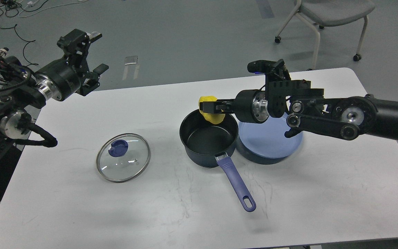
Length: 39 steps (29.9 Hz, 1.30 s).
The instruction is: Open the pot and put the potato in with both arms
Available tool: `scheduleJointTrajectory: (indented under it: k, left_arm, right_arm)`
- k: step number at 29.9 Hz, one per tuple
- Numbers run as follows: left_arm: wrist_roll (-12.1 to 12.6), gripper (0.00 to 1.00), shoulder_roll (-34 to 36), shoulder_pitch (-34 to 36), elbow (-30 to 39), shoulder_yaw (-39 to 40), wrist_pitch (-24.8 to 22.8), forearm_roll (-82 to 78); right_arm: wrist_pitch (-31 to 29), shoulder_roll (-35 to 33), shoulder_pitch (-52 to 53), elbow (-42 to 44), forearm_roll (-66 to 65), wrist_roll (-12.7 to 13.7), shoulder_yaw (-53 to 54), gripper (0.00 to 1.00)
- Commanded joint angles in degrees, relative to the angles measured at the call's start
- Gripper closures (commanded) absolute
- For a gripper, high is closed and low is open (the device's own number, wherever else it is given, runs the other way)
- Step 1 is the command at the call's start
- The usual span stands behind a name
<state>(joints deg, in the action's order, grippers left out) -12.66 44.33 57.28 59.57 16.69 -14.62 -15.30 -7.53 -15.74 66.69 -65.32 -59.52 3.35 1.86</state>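
A dark pot [208,138] with a purple handle [236,185] stands open at the table's middle. Its glass lid [123,157] with a blue knob lies flat on the table to the left. My right gripper [210,108] is shut on the yellow potato [212,111] and holds it above the pot's far rim. My left gripper [93,55] is open and empty, raised beyond the table's far left corner, well away from the lid.
A blue plate [269,140] lies just right of the pot, partly under my right arm. The white table [199,207] spans the view. A grey chair [327,20] stands on the floor beyond the far right. Cables lie on the floor at far left.
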Motion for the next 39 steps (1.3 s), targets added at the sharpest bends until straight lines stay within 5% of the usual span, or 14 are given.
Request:
scheduleJointTrajectory:
  k: [1,9,12,25,39]
  left_arm:
    - [0.0,0.02,0.3,0.0,0.0,0.0,-0.1,0.0]
    - [0.8,0.02,0.4,0.1,0.0,0.4,-0.9,1.1]
    - [0.8,0.02,-0.3,0.0,0.0,3.3,-0.9,1.3]
    - [0.4,0.02,-14.3,-7.6,-0.2,18.5,1.1,10.8]
    - [0.2,0.02,-19.1,-10.8,-6.2,19.8,6.2,10.7]
  right_arm:
    - [-1.2,2.6,0.0,2.6,0.1,0.6,-0.5,0.00]
    - [-0.6,2.6,1.2,4.2,0.5,0.9,1.4,0.00]
    - [1.5,2.5,1.0,4.6,2.4,0.6,10.4,0.00]
    - [13.9,3.5,-5.0,11.1,35.8,-2.2,37.8,0.00]
    - [12.6,4.7,-9.8,10.4,41.6,-3.5,32.0,0.00]
